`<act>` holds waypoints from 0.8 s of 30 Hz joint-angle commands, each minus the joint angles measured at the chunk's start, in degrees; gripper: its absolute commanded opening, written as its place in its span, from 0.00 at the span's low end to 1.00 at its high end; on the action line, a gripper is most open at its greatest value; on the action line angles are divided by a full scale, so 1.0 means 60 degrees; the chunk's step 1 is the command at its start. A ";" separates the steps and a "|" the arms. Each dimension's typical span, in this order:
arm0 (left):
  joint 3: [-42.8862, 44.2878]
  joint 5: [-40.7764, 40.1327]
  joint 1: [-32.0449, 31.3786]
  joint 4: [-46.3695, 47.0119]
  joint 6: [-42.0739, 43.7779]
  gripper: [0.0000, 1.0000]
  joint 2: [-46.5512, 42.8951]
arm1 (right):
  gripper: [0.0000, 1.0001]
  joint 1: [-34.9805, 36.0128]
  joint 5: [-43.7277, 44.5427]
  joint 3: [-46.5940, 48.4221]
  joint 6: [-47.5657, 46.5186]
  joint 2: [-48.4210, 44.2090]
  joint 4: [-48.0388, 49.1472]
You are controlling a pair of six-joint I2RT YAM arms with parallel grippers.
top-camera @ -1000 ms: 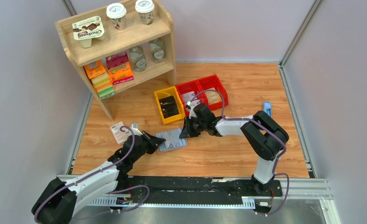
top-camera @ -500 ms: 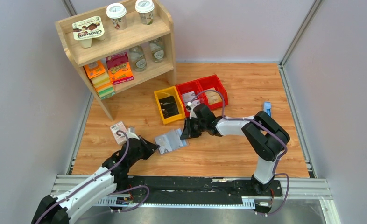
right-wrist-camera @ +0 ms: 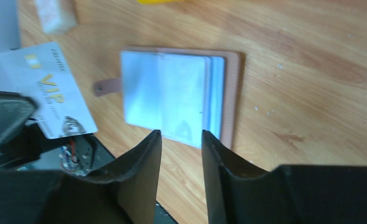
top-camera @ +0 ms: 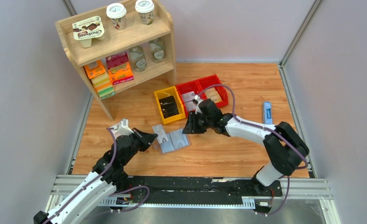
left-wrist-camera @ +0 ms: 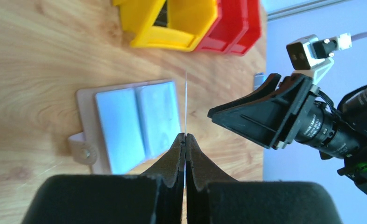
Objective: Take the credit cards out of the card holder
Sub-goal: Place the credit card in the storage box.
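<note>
The card holder (top-camera: 174, 140) lies open on the wooden table, brown outside, blue-grey inside. It also shows in the left wrist view (left-wrist-camera: 125, 126) and the right wrist view (right-wrist-camera: 172, 98). My left gripper (top-camera: 147, 138) is just left of it, shut on a credit card. The card shows edge-on as a thin line between the tips (left-wrist-camera: 186, 102). It shows flat, white with "VIP" lettering, in the right wrist view (right-wrist-camera: 51, 98). My right gripper (top-camera: 188, 127) is open and empty, at the holder's right edge (right-wrist-camera: 180, 135). Whether it touches the holder, I cannot tell.
A yellow bin (top-camera: 159, 99) and two red bins (top-camera: 217, 82) stand just behind the holder. A wooden shelf (top-camera: 121, 46) with cups and boxes is at the back left. A narrow blue object (top-camera: 267, 112) lies at the right. A pale packet (right-wrist-camera: 55, 14) lies left of the holder.
My left gripper has pulled back to the left and up with the card, clear of the holder. The holder has hardly moved. The right gripper moved slightly back and its elbow swung right.
</note>
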 commanded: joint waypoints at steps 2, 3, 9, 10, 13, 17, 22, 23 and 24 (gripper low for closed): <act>0.0280 -0.0302 -0.0016 0.2033 -0.0466 0.00 -0.0025 | 0.50 -0.0042 0.0459 -0.0073 0.1448 -0.1686 0.0876; 0.0251 -0.0361 -0.0016 0.2805 -0.0729 0.00 0.0135 | 0.54 -0.0027 0.0429 -0.0291 0.1827 -0.1935 0.1430; 0.0162 -0.0566 -0.0030 0.6247 -0.1917 0.00 0.1918 | 0.65 0.0368 0.1042 -0.1435 0.3470 -0.2874 0.3820; 0.0264 -0.0624 -0.0045 0.6777 -0.1977 0.00 0.2387 | 0.66 0.0456 0.1262 -0.1581 0.3675 -0.2962 0.4157; 0.0689 -0.0873 -0.0234 0.7571 -0.1977 0.00 0.3123 | 0.66 0.0734 0.1731 -0.1846 0.4043 -0.3168 0.5182; 0.0938 -0.1210 -0.0338 0.8466 -0.2123 0.00 0.3783 | 0.64 0.0998 0.1996 -0.1598 0.3926 -0.3169 0.5639; 0.1276 -0.1342 -0.0440 0.8570 -0.2241 0.00 0.4047 | 0.62 0.1028 0.2172 -0.1364 0.4116 -0.2861 0.6341; 0.1320 -0.1386 -0.0469 0.8570 -0.2255 0.00 0.4076 | 0.61 0.1013 0.2158 -0.1233 0.4116 -0.2774 0.6401; 0.1334 -0.1459 -0.0470 0.8584 -0.2328 0.00 0.4077 | 0.61 0.1028 0.2143 -0.1115 0.4073 -0.2715 0.6459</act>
